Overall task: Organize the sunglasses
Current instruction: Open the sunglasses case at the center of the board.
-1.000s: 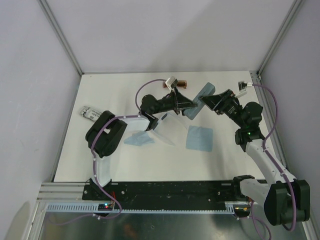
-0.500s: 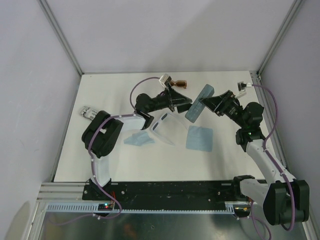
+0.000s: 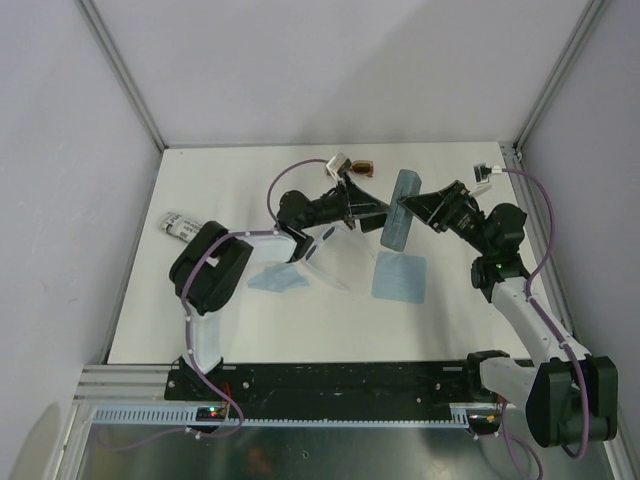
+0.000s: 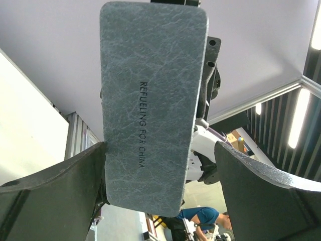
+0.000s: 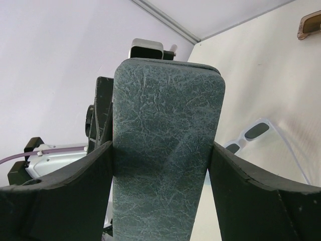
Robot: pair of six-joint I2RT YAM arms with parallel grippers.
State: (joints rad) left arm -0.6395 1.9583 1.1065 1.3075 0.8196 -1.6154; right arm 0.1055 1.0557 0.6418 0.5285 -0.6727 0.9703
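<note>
Top external view: white bench [image 3: 300, 330] w/ both arms reaching to its far middle; items below run L to R
Far-left item: small grey oblong thing [image 3: 180, 226] near bench's L edge w/ pale marks on it; too small to tell more; well apart from both pincers
L cloth [image 3: 278, 278]: light blue, folded, flat on bench just on the near side of the L arm
White sunglasses [image 3: 324, 238]: on bench, partly under the L arm in top view; R wrist view shows white frame w/ dark lenses [image 5: 251, 134] and one temple stretched out across the bench
Brown sunglasses [image 3: 362, 167]: on bench near its far edge, just beyond the L arm's wrist; cut off by top R corner in R wrist view [image 5: 311, 22]
L pincer [image 3: 383, 213]: released; fingers spread either side of the case; in L wrist view [image 4: 160, 150] one finger [image 4: 60, 186] sits at the case's edge, the other stands off w/ a clear gap
Case [image 3: 403, 210]: grey-blue oblong, held up btwn the two pincers; face reads "REFUELING FOR CHINA" [image 4: 150, 100]; textured back toward the R wrist camera [image 5: 168, 150]
R cloth [image 3: 400, 280]: light blue, flat on bench; case's near end overlaps it in top view
R pincer [image 3: 415, 207]: clenched on the case; R wrist view [image 5: 160, 150] has both fingers [image 5: 65, 201] against its long sides
</note>
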